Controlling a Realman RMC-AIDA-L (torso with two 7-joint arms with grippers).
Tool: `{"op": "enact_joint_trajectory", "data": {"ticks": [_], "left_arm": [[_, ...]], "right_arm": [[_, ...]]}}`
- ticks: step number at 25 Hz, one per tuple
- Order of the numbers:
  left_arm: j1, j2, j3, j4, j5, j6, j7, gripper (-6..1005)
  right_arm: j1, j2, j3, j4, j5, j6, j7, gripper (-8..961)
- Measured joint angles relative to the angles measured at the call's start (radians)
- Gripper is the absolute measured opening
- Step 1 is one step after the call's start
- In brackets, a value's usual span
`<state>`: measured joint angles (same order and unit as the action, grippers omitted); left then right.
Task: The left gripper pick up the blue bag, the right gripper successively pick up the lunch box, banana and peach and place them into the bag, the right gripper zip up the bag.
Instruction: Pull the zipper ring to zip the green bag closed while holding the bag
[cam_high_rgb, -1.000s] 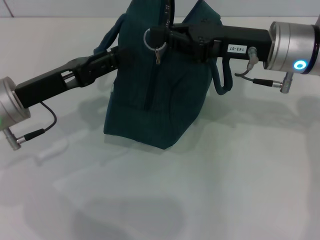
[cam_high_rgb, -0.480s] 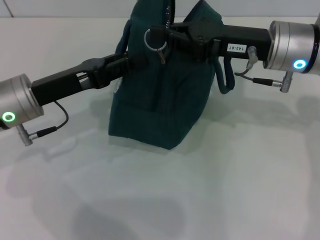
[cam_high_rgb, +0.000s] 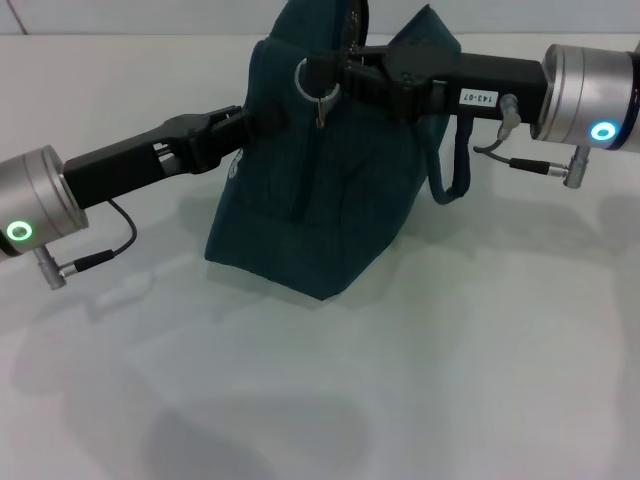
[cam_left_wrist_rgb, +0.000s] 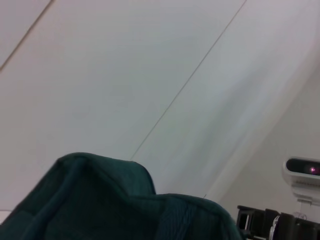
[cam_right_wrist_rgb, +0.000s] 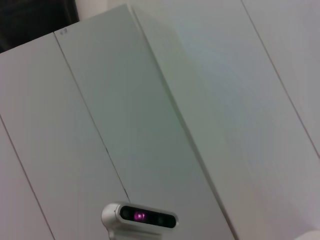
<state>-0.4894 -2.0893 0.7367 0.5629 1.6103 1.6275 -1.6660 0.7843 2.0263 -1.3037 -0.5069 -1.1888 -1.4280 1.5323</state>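
While pinching the ring zip pull (cam_high_rgb: 311, 79) at upper centre of the head view, right gripper (cam_high_rgb: 322, 75) shut on it, jaws pressed onto the ring with a small tab dangling below. Left gripper (cam_high_rgb: 262, 118) buried against the near-left upper edge of the blue bag (cam_high_rgb: 320, 200); whether its jaws are spread or closed on fabric cannot be told. Bag upright at centre frame on the white table (cam_high_rgb: 420, 380), one padded handle (cam_high_rgb: 452, 170) hanging at its right side. Lunch box, banana and peach nowhere visible, presumably inside. Soft, floppy cloth, likely to sag and drag with the zip; best braced at the top seam, pulled by the stiff ring.
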Motion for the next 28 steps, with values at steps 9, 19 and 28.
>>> {"op": "enact_joint_trajectory", "data": {"ticks": [9, 19, 28], "left_arm": [[0.006, 0.0, -0.006, -0.037, -0.005, 0.001, 0.039, 77], [0.012, 0.0, 0.0, -0.054, -0.005, 0.008, 0.084, 61], [0.02, 0.0, 0.0, -0.075, -0.004, 0.041, 0.113, 59]], "right_arm": [[-0.017, -0.005, 0.002, 0.053, 0.071, -0.015, 0.003, 24], [-0.035, -0.005, 0.002, 0.055, 0.092, -0.02, 0.028, 25], [-0.032, -0.01, 0.045, 0.091, 0.093, -0.01, 0.082, 26]]}}
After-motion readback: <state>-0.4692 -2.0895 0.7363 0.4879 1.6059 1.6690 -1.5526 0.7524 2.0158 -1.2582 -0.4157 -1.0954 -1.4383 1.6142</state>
